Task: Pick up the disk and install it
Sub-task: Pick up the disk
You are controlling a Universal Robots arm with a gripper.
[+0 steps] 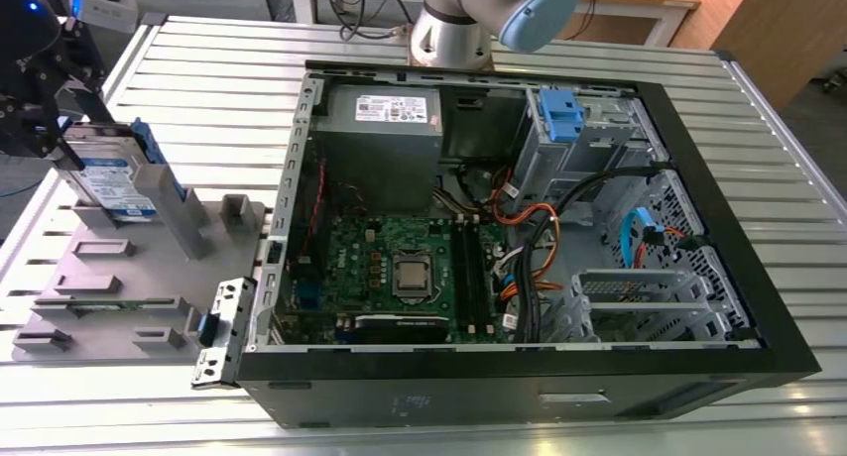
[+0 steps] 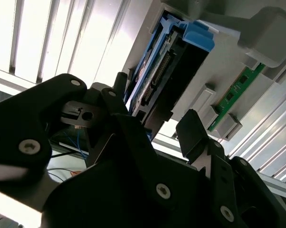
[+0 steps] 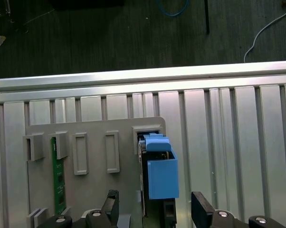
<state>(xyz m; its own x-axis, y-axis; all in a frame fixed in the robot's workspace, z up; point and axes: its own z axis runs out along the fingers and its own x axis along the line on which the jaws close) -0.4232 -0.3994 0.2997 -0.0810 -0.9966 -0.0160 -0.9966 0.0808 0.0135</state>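
The disk (image 1: 114,176) is a silver hard drive with a white-and-blue label and a blue bracket. It stands on edge in a slot of the grey holder plate (image 1: 119,278), on the exterior view's left. My gripper (image 1: 95,129) hangs over it, open. In both wrist views the disk (image 3: 161,178) (image 2: 167,66) sits between my two black fingers (image 3: 201,205). There is a gap on each side, so they straddle it without touching. The gripper's midpoint (image 3: 156,206) (image 2: 155,111) lies on the disk's near end.
An open computer case (image 1: 530,372) lies on the slatted metal table, to the holder's right. Inside are a grey power supply (image 1: 381,129), a motherboard (image 1: 404,273), cables and a metal cage with a blue clip (image 1: 561,114). A green memory stick (image 3: 57,175) stands in the holder.
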